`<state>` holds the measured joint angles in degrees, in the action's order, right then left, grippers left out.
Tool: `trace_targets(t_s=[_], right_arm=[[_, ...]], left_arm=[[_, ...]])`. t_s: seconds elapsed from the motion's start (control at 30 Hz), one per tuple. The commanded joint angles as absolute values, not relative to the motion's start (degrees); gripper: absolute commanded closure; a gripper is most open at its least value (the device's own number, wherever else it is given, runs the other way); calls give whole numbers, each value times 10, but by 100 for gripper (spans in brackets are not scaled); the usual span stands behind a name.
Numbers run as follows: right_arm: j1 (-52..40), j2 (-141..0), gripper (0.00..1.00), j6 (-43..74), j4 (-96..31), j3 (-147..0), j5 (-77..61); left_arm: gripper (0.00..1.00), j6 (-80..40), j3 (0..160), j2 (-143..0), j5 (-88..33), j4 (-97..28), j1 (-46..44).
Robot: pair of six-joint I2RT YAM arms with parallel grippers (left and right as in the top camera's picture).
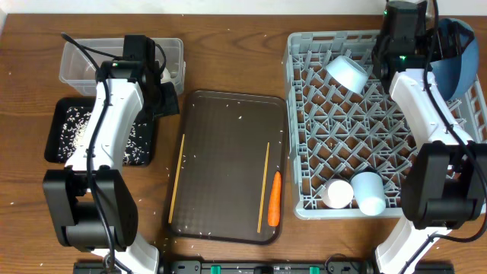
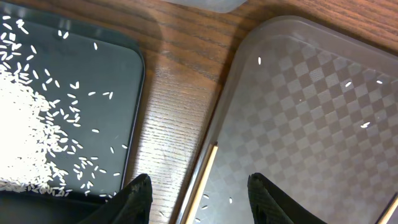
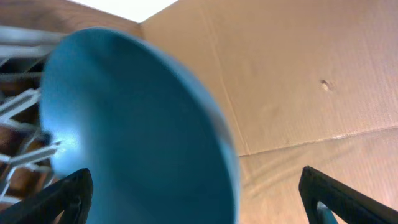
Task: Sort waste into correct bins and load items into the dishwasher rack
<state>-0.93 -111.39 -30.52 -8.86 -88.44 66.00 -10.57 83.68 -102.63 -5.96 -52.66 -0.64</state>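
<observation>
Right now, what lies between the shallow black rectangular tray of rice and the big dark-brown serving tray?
Only a strip of wooden table, seen in the left wrist view.

Rice (image 2: 28, 118) piled in black tray (image 2: 118, 62), chopstick (image 2: 200, 177) at edge of brown tray (image 2: 298, 106), table (image 2: 177, 87) btwn.

You'll find no readable text, label, brand, number or sign on anything in these three views.
</observation>
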Motion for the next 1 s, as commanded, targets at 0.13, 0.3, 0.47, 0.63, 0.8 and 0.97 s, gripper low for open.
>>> trace_targets(t_s=[0.13,0.3,0.47,0.63,0.8,0.97], right_arm=[[-12,-1109,1,-288,-80,-892,703],[-11,-1108,1,-288,-31,-892,746],[-11,-1085,1,-287,17,-893,761],[-11,-1032,1,-253,28,-892,735],[-10,-971,1,-211,-11,-892,651],[5,-913,1,-100,-145,-893,474]], left_arm=[[48,-110,834,-1029,-53,-528,-7],[49,-110,834,-1029,-53,-529,-7],[48,-110,834,-1029,-53,-529,-7],[49,-110,834,-1029,-53,-529,-7],[48,-110,834,-1029,-53,-529,-7],[49,-110,834,-1029,-53,-528,-7]])
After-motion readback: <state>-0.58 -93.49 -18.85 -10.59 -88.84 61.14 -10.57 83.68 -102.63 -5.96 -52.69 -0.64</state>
